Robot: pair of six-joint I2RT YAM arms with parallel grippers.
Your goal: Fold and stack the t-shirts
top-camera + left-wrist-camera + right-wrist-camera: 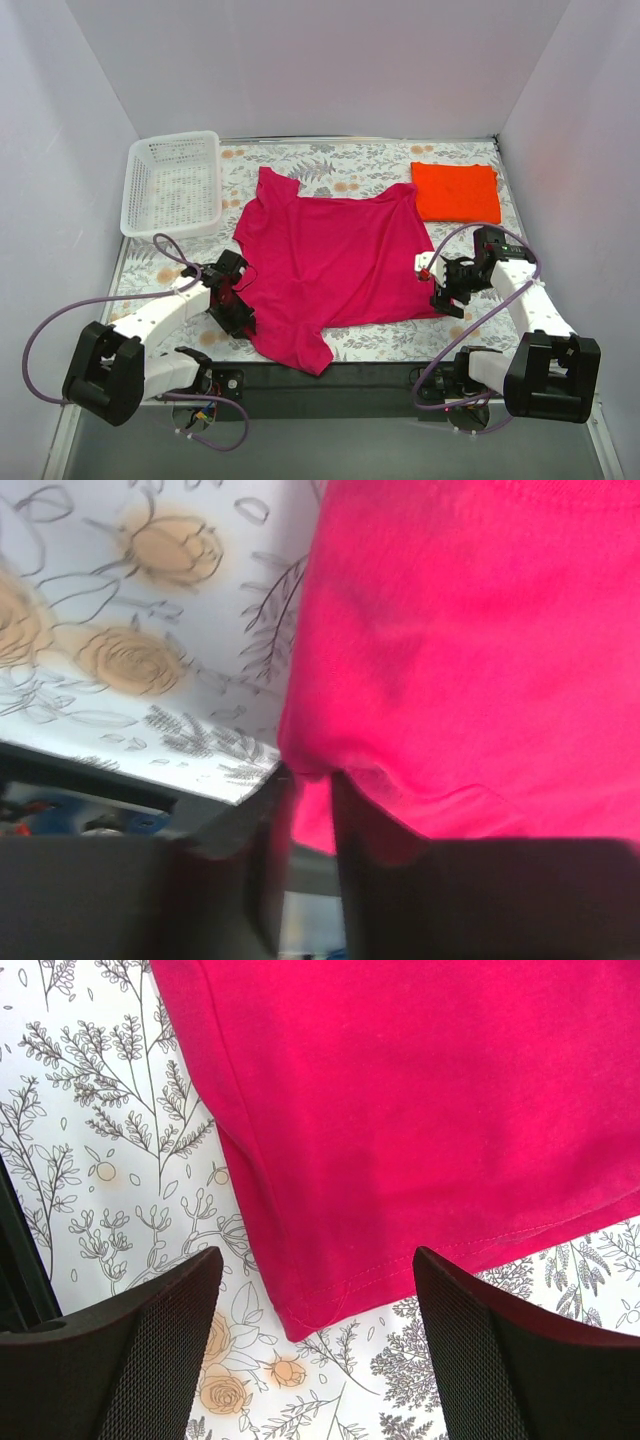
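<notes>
The magenta-pink t-shirt [335,260] lies spread flat in the middle of the flowered table, one sleeve pointing to the back left. The orange-red t-shirt [456,191] lies folded into a rectangle at the back right. My left gripper [240,300] is at the pink shirt's left edge; in the left wrist view its jaws [308,780] stand narrow with a fold of the pink cloth [470,630] pinched between them. My right gripper [437,287] is open over the shirt's near right hem corner [310,1310], fingers [150,1350] wide on either side.
A white perforated basket [130,185] stands at the back left corner. White walls close in the table on three sides. The table's dark near edge [330,375] runs under the shirt's lower corner. Purple cables loop beside both arm bases.
</notes>
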